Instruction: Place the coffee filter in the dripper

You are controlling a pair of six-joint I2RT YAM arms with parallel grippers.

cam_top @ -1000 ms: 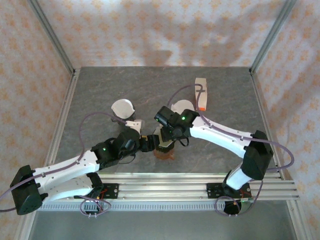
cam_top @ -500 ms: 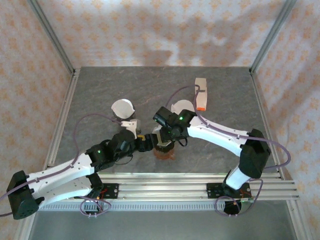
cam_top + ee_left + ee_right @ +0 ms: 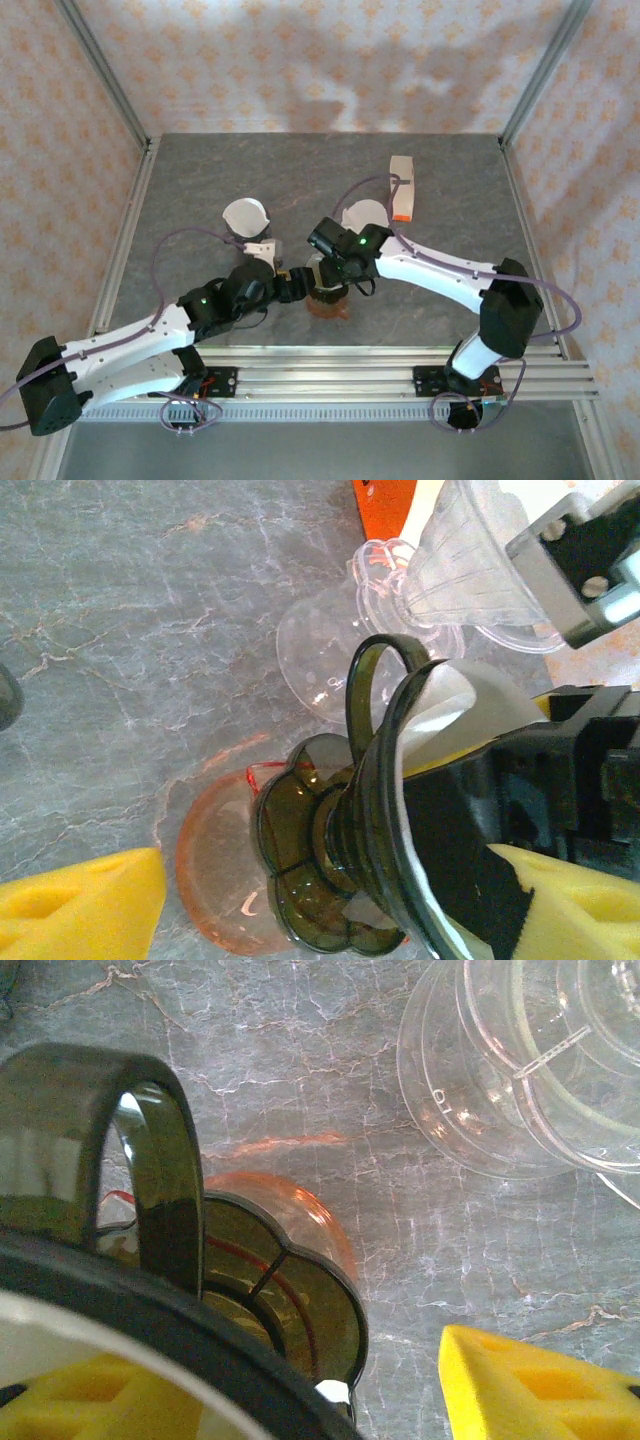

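filter (image 3: 440, 695): white paper, already inside the cone and lying against the inner wall; its top edge shows above the rim by the handle; whether it is seated right down i cannot tell
dripper (image 3: 320, 880): dark green, with a loop handle; stands on an orange saucer (image 3: 215, 880) on the table (image 3: 120, 600), between the two arms
right gripper (image 3: 280, 1370): jaws apart; one yellow pad (image 3: 530, 1380) hangs free outside the dripper above the table; the other is down behind the rim, beside the paper; clamped on nothing that i can see
left gripper (image 3: 325, 870): jaws wide, straddling the dripper; one pad (image 3: 80, 900) is well apart from it, the other close by the rim on the far side; not gripping
neighbours: clear dripper (image 3: 470, 560) and clear saucer (image 3: 320, 650) just beside the handle; box (image 3: 402, 185) farther back
stage: near the end, by my judgement; the paper is in; seating it and drawing clear is what is left
risk, paper: a finger lifting out could drag the filter up with it, if the paper clings to the pad
risk, dripper: it only rests on the orange saucer; a sideways nudge from either pad could slide or tip it
risk, crowding: two grippers share one small cone; a careless retreat could knock them together, or strike the clear dripper
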